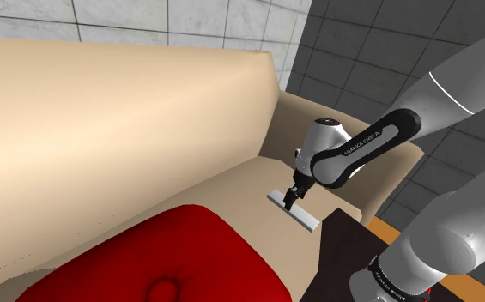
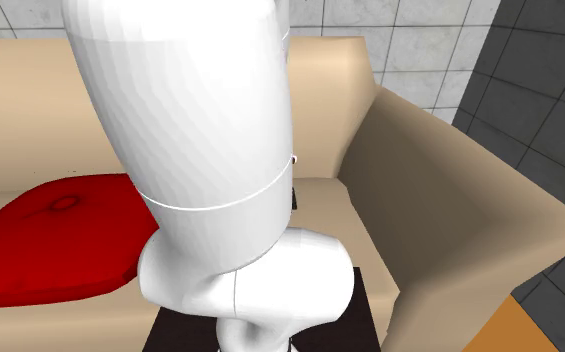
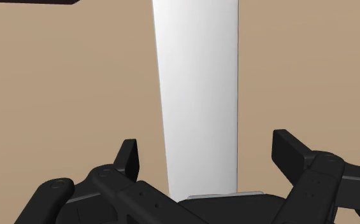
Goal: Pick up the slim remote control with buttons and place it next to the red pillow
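Note:
The remote (image 1: 304,218) is a slim plain white slab lying flat on the beige sofa seat (image 1: 232,184), near the armrest. My gripper (image 1: 290,204) points down right over it. In the wrist view the remote (image 3: 197,95) runs lengthwise between my black fingers (image 3: 129,156). The gripper (image 3: 207,146) is open, with a gap on each side of the remote, so nothing is held. The red pillow (image 1: 163,266) with a tufted button lies on the seat toward the shoulder view's lower left, and the pillow (image 2: 50,235) also shows in the second exterior view.
The sofa backrest (image 1: 103,103) rises behind the seat. A beige armrest (image 1: 391,172) stands just beyond the remote. The dark stand top (image 1: 343,253) borders the seat's front edge. My white arm (image 2: 210,130) blocks the middle of the second exterior view.

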Motion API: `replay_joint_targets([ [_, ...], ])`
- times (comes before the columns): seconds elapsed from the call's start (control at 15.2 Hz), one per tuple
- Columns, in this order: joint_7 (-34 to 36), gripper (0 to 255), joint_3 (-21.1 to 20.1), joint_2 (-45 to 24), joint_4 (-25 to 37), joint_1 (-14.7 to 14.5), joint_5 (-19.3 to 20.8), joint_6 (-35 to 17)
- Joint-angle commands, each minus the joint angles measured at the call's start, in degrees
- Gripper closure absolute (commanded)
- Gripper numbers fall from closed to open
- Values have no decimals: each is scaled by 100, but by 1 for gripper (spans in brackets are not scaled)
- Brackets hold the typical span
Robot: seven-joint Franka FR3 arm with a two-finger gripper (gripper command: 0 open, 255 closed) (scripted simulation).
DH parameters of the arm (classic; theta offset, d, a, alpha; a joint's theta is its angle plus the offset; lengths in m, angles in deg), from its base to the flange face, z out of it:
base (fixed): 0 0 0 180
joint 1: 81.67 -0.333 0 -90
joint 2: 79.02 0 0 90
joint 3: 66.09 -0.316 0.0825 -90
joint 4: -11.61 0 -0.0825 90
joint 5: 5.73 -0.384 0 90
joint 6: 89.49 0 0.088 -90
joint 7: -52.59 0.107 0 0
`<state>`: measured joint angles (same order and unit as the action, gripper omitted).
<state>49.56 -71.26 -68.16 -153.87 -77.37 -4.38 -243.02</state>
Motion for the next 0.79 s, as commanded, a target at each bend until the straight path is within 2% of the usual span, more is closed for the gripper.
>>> replay_joint_targets([
  [0.0,37,0,-10,-200,-28,30,56,-235],
  [0.26,140,0,-27,-619,-26,93,204,-650],
  [0.73,139,0,-26,-618,-26,92,204,-648],
])
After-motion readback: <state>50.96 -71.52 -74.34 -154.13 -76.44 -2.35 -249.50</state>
